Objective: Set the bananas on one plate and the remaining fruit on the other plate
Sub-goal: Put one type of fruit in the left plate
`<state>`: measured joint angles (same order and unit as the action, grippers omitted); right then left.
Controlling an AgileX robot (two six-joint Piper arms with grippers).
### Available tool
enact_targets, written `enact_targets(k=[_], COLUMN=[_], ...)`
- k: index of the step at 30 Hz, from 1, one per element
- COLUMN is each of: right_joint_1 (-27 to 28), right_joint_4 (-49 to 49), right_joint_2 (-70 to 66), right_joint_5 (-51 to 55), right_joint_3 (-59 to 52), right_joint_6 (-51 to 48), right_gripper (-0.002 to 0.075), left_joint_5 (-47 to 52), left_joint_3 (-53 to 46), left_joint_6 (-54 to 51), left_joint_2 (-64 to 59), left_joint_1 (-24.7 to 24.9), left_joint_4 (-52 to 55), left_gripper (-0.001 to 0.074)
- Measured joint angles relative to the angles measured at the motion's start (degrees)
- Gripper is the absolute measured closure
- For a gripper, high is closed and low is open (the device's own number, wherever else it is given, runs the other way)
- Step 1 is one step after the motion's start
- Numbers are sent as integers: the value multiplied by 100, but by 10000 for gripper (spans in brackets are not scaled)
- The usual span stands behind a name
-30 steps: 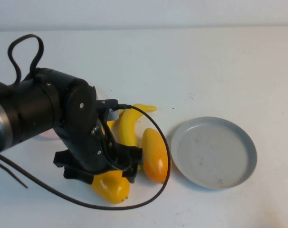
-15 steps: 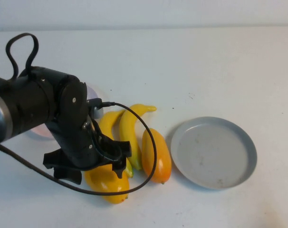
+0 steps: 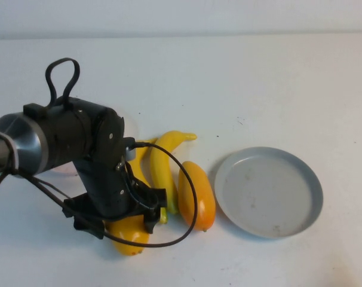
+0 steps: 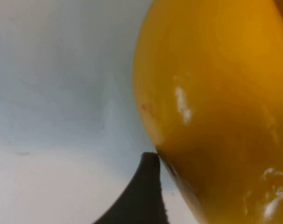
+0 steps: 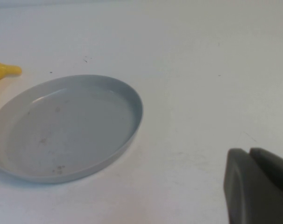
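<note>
Two bananas here, lying side by side in the middle of the white table (image 3: 241, 78): the right-hand banana (image 3: 163, 161) is in full view, curving up to a tip near the table's centre, while the left-hand banana (image 3: 137, 164) is mostly hidden behind the left arm. Two mangoes as well. The right mango (image 3: 196, 194) lies just beside the bananas, between them and the grey-blue plate (image 3: 229, 203), which sits bare on the robot's right. The near mango (image 3: 128, 233) pokes out from under the left gripper (image 3: 118, 221), low at the front of the table.

In the left wrist view that mango (image 4: 216, 107) fills most of the picture, glossy orange-yellow, with one dark fingertip (image 4: 144, 186) pressed right against its skin. The other finger is out of sight, so I cannot tell whether the grip has closed on the fruit.

One more plate: just a sliver of the pale pink plate (image 3: 66, 171) peeks from behind the left arm.

The right gripper (image 5: 256, 186) hovers low over bare table beside the grey-blue plate (image 5: 67, 130), its two dark fingers pressed together, holding nothing.

No brands, labels or writing readable anywhere.
</note>
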<state>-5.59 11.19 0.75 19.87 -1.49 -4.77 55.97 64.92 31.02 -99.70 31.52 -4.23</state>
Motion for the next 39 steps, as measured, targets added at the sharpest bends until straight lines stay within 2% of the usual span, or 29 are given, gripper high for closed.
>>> enact_targets(k=[9,15,24,29,33,39], right_joint_1=[0,0,0,0,0,0], right_joint_4=[0,0,0,0,0,0], right_joint_2=[0,0,0,0,0,0], right_joint_5=[0,0,0,0,0,0], right_joint_3=[0,0,0,0,0,0], right_joint_6=[0,0,0,0,0,0], right_gripper=[743,743,743,743,743,743], left_joint_5=[-92,-95,-180,-404,-985,-1504], left_joint_3=[0,0,0,0,135,938], left_joint_6=[-404,-495,-870,-932,-1023,-1416], left_joint_2=[-96,-201,-116,459,701,183], left_joint_1=[-49,-72,-72,-118,-515,-1592], left_joint_4=[423,540,778,1064,1538,1798], left_gripper=[73,168,168,168,168,168])
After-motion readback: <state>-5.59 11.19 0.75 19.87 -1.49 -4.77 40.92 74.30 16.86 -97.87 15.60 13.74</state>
